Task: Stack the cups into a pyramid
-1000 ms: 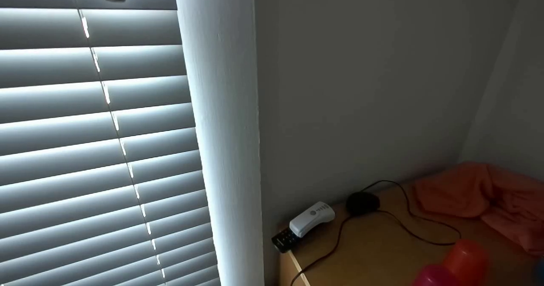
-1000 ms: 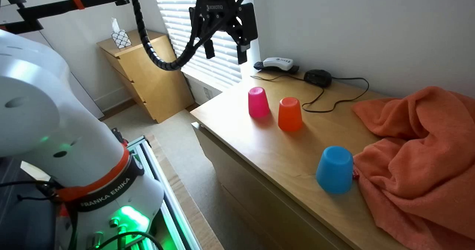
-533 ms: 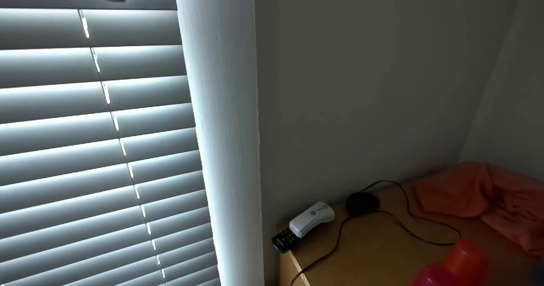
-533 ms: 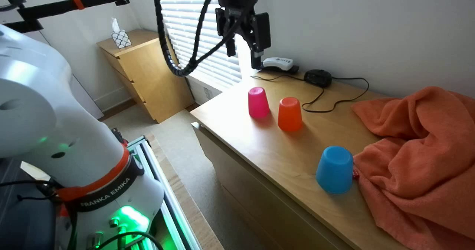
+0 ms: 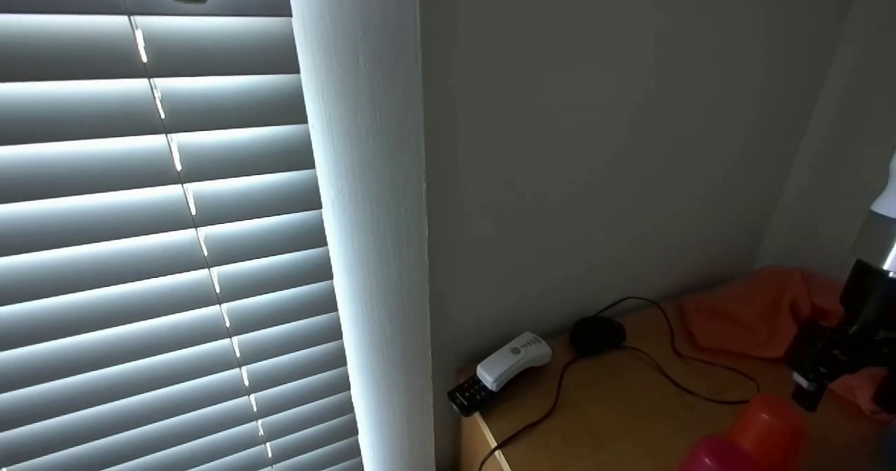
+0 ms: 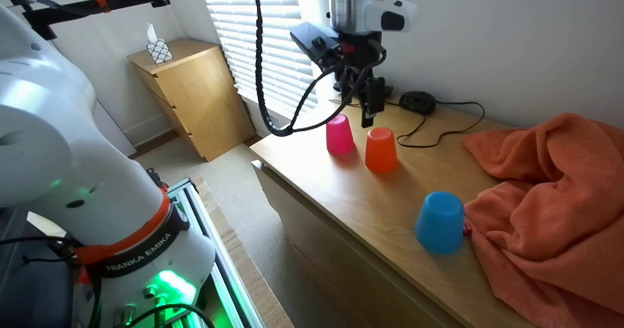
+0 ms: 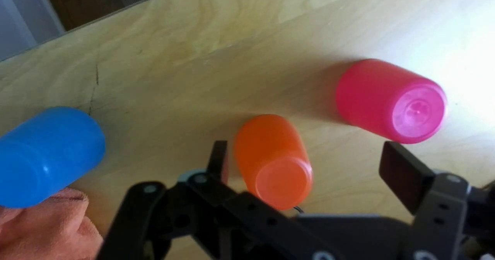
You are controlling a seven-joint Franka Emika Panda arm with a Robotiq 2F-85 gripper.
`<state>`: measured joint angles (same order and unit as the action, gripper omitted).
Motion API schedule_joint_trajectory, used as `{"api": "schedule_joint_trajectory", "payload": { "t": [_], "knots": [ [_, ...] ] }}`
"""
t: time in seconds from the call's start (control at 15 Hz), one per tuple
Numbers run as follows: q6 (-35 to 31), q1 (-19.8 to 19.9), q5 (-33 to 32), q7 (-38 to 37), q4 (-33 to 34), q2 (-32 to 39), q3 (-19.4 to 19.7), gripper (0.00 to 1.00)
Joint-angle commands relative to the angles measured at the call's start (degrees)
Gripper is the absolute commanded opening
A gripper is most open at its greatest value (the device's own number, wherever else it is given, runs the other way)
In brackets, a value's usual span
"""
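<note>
Wooden surface (image 6: 363,199): three inverted cups (image 6: 381,151) standing apart, gripper (image 7: 307,157) spread above

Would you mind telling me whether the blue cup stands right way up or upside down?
Upside down: in an exterior view, the blue cup has its closed base on top and its wider end on the dresser.

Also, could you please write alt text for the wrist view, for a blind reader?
A tapered orange plastic cup, upside down on pale wood, appears between the open jaws of a black two-fingered claw. Likewise inverted, a tapered pink plastic cup stands at upper right and a tapered blue plastic cup at left, near crumpled coral cloth.
</note>
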<state>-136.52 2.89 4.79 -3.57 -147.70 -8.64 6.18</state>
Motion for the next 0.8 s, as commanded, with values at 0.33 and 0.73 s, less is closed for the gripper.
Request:
{"api": "schedule_joint_trajectory", "payload": {
  "t": [0.33,0.73],
  "knots": [
    [-5.2,0.5,6.7,-1.3,6.6,14.3,-1.0,1.0],
    [-5.6,0.9,6.5,-1.5,9.2,18.5,-0.9,0.81]
  ]
}}
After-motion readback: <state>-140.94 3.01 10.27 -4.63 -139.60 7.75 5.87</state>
